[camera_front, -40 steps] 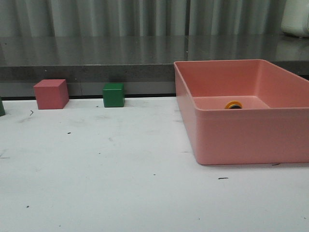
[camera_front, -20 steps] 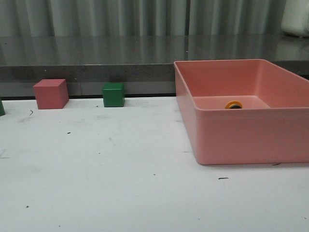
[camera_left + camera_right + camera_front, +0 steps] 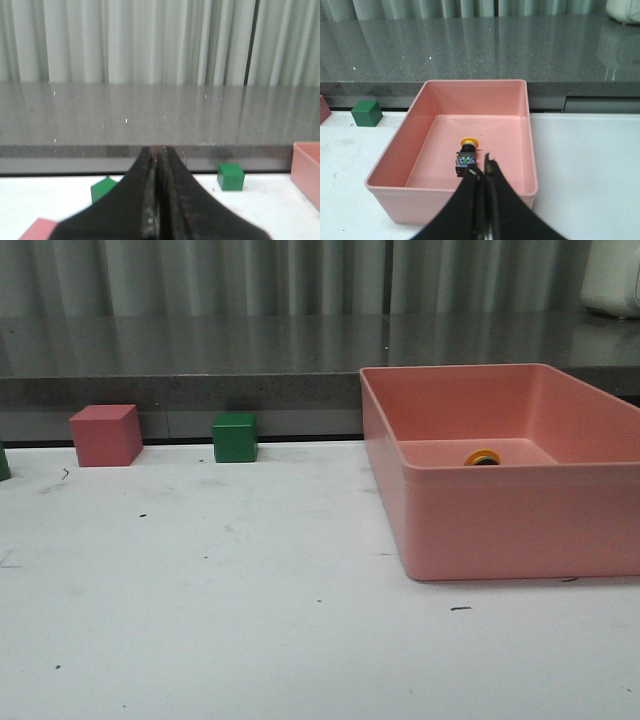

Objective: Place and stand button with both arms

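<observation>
While the small yellow-capped push-button lies toppled inside the pink plastic bin, both empty end effectors, left and right, sit clenched; an unopened descent would knock it away

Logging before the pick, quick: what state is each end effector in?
Left end effector: closed, holding nothing.
Right end effector: closed, empty, raised in front of the pink bin.

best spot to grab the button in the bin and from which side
Probably the dark base, from above. The button lies on its side on the floor of the pink bin, walls all round; the base is blocky, the yellow cap rounded.
</observation>
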Robot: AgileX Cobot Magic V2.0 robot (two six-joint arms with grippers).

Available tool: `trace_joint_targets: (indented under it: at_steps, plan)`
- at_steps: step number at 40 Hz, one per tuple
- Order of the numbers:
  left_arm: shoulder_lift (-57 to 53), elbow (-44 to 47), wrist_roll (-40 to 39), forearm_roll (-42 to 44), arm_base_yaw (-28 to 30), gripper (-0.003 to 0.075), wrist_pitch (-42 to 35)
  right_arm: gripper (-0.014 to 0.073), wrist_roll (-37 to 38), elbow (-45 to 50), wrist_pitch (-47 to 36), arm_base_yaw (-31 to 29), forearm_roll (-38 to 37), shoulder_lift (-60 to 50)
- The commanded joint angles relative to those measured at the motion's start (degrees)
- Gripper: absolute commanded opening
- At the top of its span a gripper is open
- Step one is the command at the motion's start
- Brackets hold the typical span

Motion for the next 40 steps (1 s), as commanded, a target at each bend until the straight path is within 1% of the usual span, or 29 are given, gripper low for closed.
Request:
trace_joint_targets:
  at_steps: [1, 5, 7, 9, 11, 13, 15, 16, 17, 18, 20, 21, 23, 25, 30, 33, 37, 40]
  plan:
    - [4.65, -2.90, -0.19, 0.09, 0.11, -0.0020, -2.35, -0.0059, -0.56, -3.33, -3.97, -0.26, 0.29, 5.58]
    - [5.33, -2.90, -0.19, 0.03, 0.11, -0.0020, -2.81, -0.0055, -0.56, -3.48, -4.20, -0.26, 0.29, 7.12]
    - [5.33, -2.90, -0.19, 0.03, 0.11, -0.0019, -2.81, -0.0038, -0.56, -3.48, -4.20, -0.26, 0.29, 7.38]
    - [5.33, -2.90, -0.19, -0.07, 0.11, -0.0017, -2.81, 0.0008, -0.56, -3.48, -4.31, -0.26, 0.29, 7.45]
    - [5.33, -2.90, -0.19, -0.05, 0.11, 0.0014, -2.81, 0.0115, -0.56, -3.48, -4.45, -0.26, 0.29, 7.45]
    - [5.33, -2.90, -0.19, -0.05, 0.11, 0.0097, -2.96, 0.0230, -0.56, -3.48, -4.68, -0.26, 0.29, 7.45]
    - [5.33, -2.90, -0.19, -0.05, 0.11, 0.0205, -2.96, 0.0373, -0.56, -3.48, -4.67, -0.26, 0.29, 7.45]
    - [5.33, -2.90, -0.19, -0.17, 0.11, 0.0278, -2.96, 0.0440, -0.56, -3.48, -4.73, -0.26, 0.29, 7.45]
    - [5.33, -2.90, -0.19, -0.29, 0.11, 0.0336, -2.96, 0.0484, -0.56, -3.48, -4.73, -0.26, 0.29, 7.45]
    - [5.33, -2.90, -0.19, -0.44, 0.11, 0.0413, -2.96, 0.0535, -0.56, -3.48, -4.73, -0.26, 0.29, 7.45]
    - [5.33, -2.90, -0.19, -0.59, 0.11, 0.0548, -3.03, 0.0605, -0.56, -3.48, -4.73, -0.26, 0.29, 7.45]
    - [5.33, -2.90, -0.19, -0.59, 0.11, 0.0588, -3.08, 0.0632, -0.56, -3.48, -4.88, -0.26, 0.29, 7.45]
    - [5.33, -2.90, -0.19, -0.59, 0.11, 0.0662, -3.08, 0.0656, -0.56, -3.48, -5.15, -0.26, 0.29, 7.45]
    - [5.33, -2.90, -0.19, -0.59, 0.11, 0.0685, -3.08, 0.0654, -0.56, -3.48, -5.81, -0.26, 0.29, 7.57]
    - [5.33, -2.90, -0.19, -0.59, 0.11, 0.0671, -2.96, 0.0654, -0.56, -3.80, -9.83, -0.26, 0.29, 10.56]
    - [5.33, -2.90, -0.19, -0.59, 0.11, 0.0671, -2.74, 0.0654, -0.56, -5.78, -12.36, -0.26, 0.35, 15.71]
    - [5.33, -2.90, -0.19, -0.59, 0.11, 0.0671, -2.74, 0.0654, -0.56, -10.51, -10.69, -0.26, 1.38, 24.62]
    - [5.33, -2.90, -0.19, -0.59, 0.11, 0.0671, -2.74, 0.0654, -0.56, -15.00, -7.35, -0.11, 3.65, 31.85]
